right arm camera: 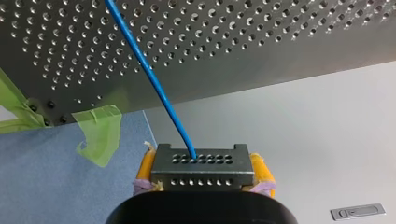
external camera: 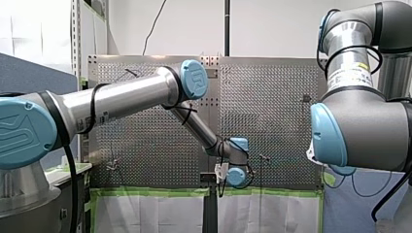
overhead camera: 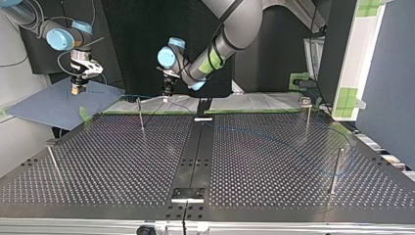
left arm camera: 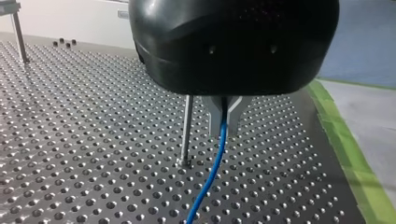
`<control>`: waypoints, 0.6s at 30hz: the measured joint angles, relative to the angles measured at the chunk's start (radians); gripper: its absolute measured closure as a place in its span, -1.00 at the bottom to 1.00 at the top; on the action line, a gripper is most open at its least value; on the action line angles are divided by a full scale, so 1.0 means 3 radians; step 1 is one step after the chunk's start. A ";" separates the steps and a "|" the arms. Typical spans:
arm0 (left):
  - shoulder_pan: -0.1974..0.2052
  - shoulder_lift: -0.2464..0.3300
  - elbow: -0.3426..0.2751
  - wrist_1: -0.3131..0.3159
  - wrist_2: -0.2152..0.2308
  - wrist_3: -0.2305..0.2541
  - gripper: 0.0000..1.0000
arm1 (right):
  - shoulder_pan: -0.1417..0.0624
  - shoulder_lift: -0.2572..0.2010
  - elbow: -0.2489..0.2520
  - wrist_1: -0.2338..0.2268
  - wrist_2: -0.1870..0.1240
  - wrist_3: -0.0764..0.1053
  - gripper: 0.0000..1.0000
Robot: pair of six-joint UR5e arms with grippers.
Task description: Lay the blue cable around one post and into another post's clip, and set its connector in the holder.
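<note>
In the left wrist view my left gripper point(left arm camera: 224, 127) has its metal fingers shut on the blue cable point(left arm camera: 211, 173), which hangs down to the perforated table beside a thin post point(left arm camera: 187, 133). My right gripper point(right arm camera: 201, 173) is shut with its yellow pads on the grey connector block point(right arm camera: 201, 161), and the cable point(right arm camera: 149, 70) runs away from it over the table's edge. In the top view my left gripper point(overhead camera: 166, 92) hangs at the far edge near a post point(overhead camera: 141, 116), while my right gripper point(overhead camera: 77, 88) is off the table at the left. The cable point(overhead camera: 337, 142) loops faintly at the right.
More posts stand on the table point(overhead camera: 122, 161): one at the far right point(overhead camera: 307, 120), one at the near right point(overhead camera: 335, 169), one at the near left point(overhead camera: 54, 164). A small plate point(overhead camera: 187, 194) sits on the centre strip. Green tape point(right arm camera: 100, 135) and a blue sheet point(overhead camera: 49, 105) lie beyond the far edge.
</note>
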 joint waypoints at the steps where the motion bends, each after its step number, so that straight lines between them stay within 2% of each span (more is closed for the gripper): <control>1: 0.0004 0.0000 0.0004 0.0000 0.0000 0.0000 1.00 | 0.0000 0.0000 0.0000 -0.0005 -0.0002 -0.0001 1.00; 8: 0.0035 -0.0085 0.0100 -0.0063 0.0002 -0.0001 1.00 | 0.0015 0.0005 -0.0001 -0.0083 -0.0058 -0.0033 1.00; 18: 0.0049 -0.0115 0.0209 -0.0090 0.0015 -0.0042 1.00 | 0.0013 0.0014 -0.0012 -0.0141 -0.0070 -0.0030 1.00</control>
